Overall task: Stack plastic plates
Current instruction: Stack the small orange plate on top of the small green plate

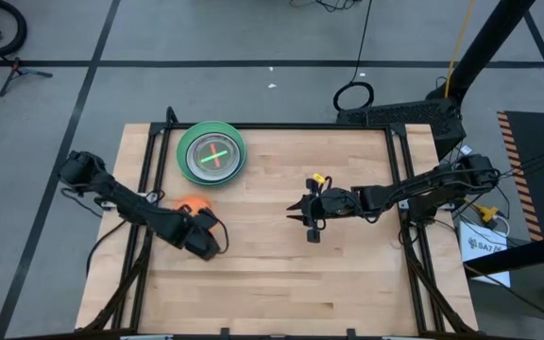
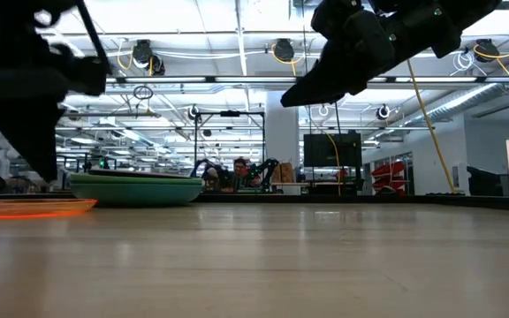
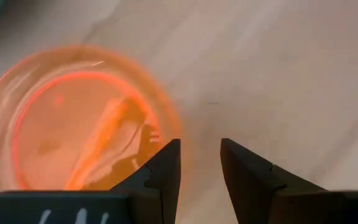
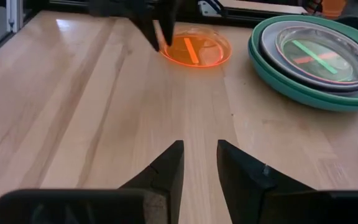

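A stack of several plates (image 1: 212,154), teal at the bottom and green inside, rests on the table near its far left corner, also seen in the low view (image 2: 135,188) and the right wrist view (image 4: 316,59). A small clear orange plate (image 1: 189,202) lies flat on the wood nearer than the stack (image 3: 73,124) (image 4: 196,50). My left gripper (image 3: 199,149) hangs open just above the orange plate's near rim, fingers pointing down (image 4: 157,34). My right gripper (image 1: 302,222) hovers open above the table's middle (image 4: 199,149), facing the plates.
Bare wood stretches across the table's centre, near side and right side (image 1: 348,274). The black frame rails run along the table's left and right edges (image 1: 414,189). A person sits far off in the room behind the table (image 2: 239,168).
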